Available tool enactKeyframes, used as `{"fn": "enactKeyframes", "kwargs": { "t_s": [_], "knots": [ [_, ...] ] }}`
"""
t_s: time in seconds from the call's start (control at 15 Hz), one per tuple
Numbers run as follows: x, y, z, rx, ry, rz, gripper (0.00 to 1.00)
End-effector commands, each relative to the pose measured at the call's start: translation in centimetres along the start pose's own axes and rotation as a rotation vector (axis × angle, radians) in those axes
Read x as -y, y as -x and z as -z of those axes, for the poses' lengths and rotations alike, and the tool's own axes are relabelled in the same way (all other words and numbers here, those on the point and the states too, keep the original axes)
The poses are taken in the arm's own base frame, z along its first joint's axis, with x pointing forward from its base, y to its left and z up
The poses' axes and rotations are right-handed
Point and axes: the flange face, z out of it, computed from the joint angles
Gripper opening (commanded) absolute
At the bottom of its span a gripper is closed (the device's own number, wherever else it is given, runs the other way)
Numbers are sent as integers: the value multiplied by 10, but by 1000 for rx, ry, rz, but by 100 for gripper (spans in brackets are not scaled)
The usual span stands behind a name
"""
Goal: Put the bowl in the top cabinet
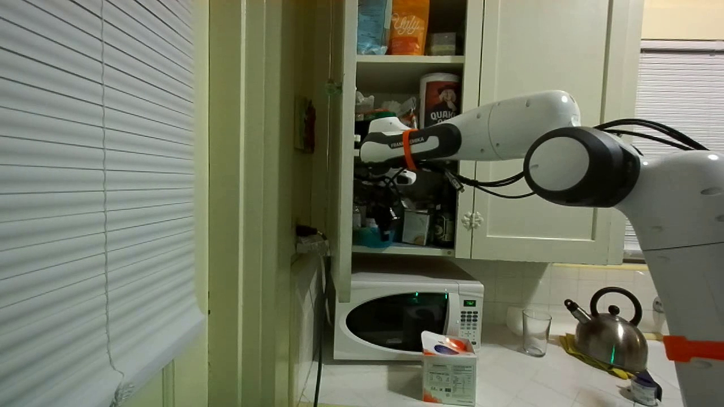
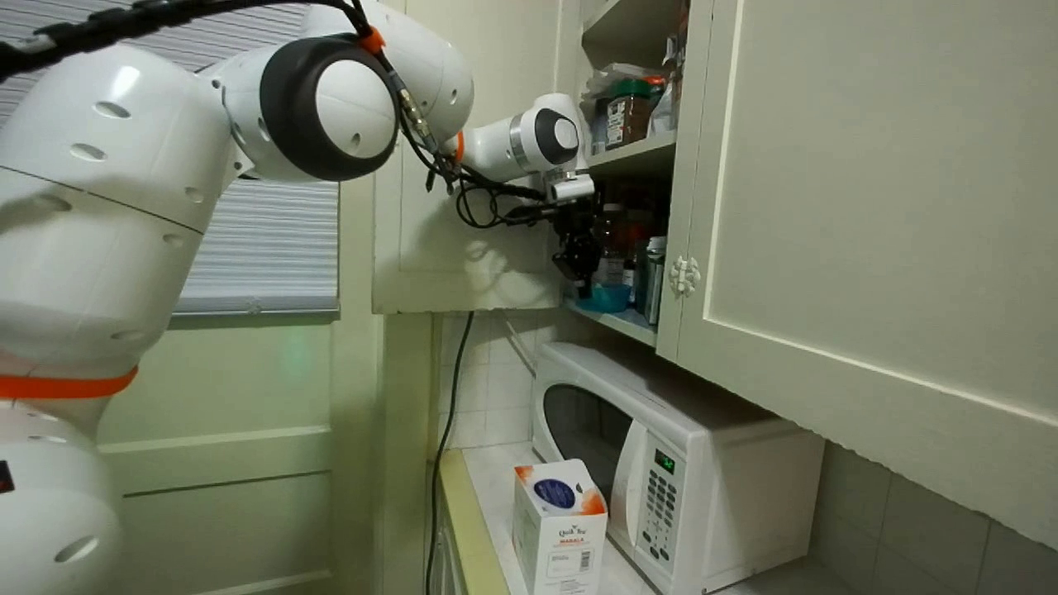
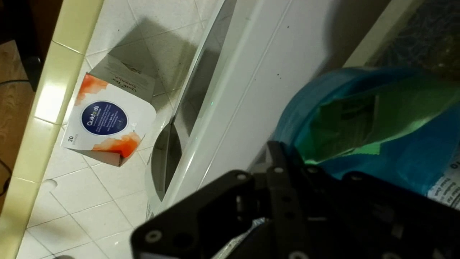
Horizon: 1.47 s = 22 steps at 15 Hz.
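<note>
At bottom of cabinet (image 1: 410, 59), gripper (image 3: 288, 153) pressed nearly together, pinching rim of blue bowl (image 3: 420, 151), green packet (image 3: 391, 111) inside.

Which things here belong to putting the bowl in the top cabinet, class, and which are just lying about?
Part of the job:
- blue bowl
- gripper, at the bowl's rim
- top cabinet, with open shelves

Just lying about:
- microwave
- printed box
- glass
- kettle
</note>
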Motion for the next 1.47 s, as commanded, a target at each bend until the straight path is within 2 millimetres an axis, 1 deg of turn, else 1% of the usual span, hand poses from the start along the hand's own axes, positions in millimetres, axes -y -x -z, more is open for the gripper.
{"fn": "enactKeyframes", "kwargs": {
  "t_s": [0.0,0.73,1.33,1.4],
  "knots": [
    [9,1,-5,-14,25,-16,1],
    [23,-7,-12,-13,38,-50,1],
    [33,-9,-16,-13,31,-73,1],
    [33,-9,-16,-13,33,-72,19]
  ]
}}
